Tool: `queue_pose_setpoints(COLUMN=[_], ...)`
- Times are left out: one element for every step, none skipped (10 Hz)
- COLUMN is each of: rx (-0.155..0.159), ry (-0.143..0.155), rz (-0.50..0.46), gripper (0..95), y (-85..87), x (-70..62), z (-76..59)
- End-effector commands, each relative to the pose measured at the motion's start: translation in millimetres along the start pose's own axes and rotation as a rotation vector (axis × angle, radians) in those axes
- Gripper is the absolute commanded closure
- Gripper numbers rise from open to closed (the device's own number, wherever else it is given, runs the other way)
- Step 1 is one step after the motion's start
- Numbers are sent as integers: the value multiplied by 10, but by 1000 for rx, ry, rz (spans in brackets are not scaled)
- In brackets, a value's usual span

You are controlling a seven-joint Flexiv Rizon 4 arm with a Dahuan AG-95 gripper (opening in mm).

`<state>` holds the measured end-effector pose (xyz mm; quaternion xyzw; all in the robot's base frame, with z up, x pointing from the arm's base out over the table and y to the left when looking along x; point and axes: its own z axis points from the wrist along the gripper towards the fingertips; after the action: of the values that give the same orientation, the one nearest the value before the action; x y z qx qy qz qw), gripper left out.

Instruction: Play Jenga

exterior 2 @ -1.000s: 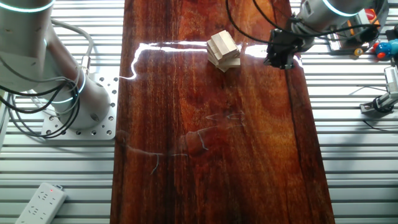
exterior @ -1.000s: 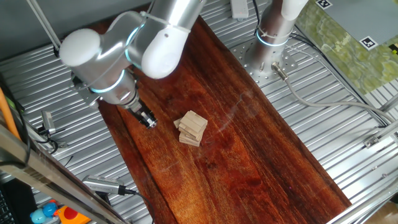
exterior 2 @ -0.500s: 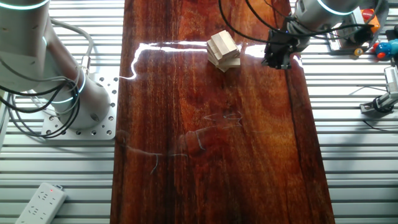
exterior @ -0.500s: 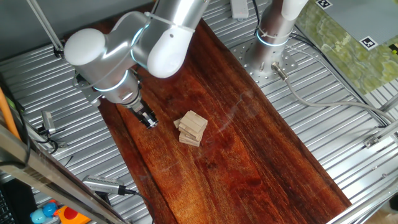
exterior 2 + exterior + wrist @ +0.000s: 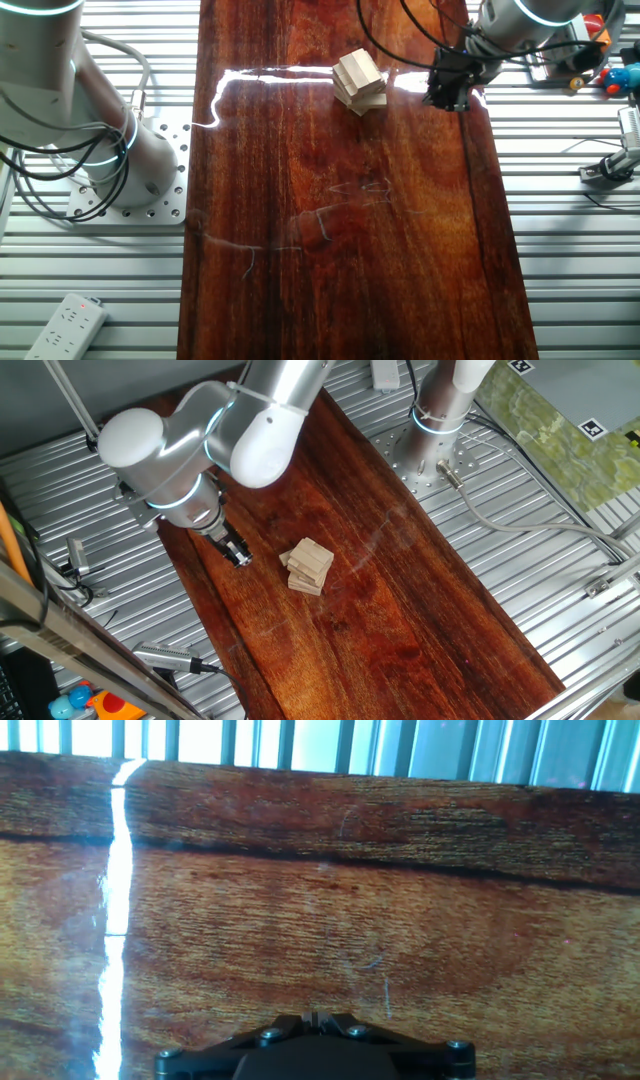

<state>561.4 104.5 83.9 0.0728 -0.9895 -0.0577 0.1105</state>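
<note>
The Jenga (image 5: 309, 566) is a small stack of pale wooden blocks in crossed layers on the dark wooden board; it also shows in the other fixed view (image 5: 359, 81). My gripper (image 5: 236, 551) hangs low over the board to the left of the stack, apart from it; in the other fixed view my gripper (image 5: 447, 92) is to the stack's right. In the hand view the gripper (image 5: 316, 1017) has its black fingertips pressed together, holding nothing, over bare wood. The stack is out of the hand view.
The wooden board (image 5: 400, 610) lies on a ribbed metal table (image 5: 560, 560). A second arm's base (image 5: 430, 440) stands at the far end. A power strip (image 5: 65, 325) and small tools (image 5: 165, 657) lie off the board.
The arm shifted slightly and came back; the gripper stays beside the stack. The blocks have not moved.
</note>
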Motion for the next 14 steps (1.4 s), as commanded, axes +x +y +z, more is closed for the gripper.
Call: queue_pose_setpoints(rx=[-2, 2, 2, -2, -3, -4, 3, 3, 0, 1, -1, -13, -25, -24], ry=[2, 1, 1, 1, -2, -9, -9, -11, -12, -14, -19, -24, -27, -29], rz=[-6, -10, -21, -32, -41, -40, -43, -46, -41, -36, -28, -32, -35, -40], gripper=[950, 950, 950, 950, 950, 950, 950, 950, 950, 950, 950, 760, 760, 760], y=[-1, -3, -7, -21, -86, -158, -218, -329, -389, -425, -427, -429, -430, -430], x=[-15, -15, -15, -12, -24, -30, -33, -26, -18, -14, -15, -19, -19, -20], z=[3, 3, 2, 5, 9, -5, -24, -68, -95, -108, -104, -96, -95, -94])
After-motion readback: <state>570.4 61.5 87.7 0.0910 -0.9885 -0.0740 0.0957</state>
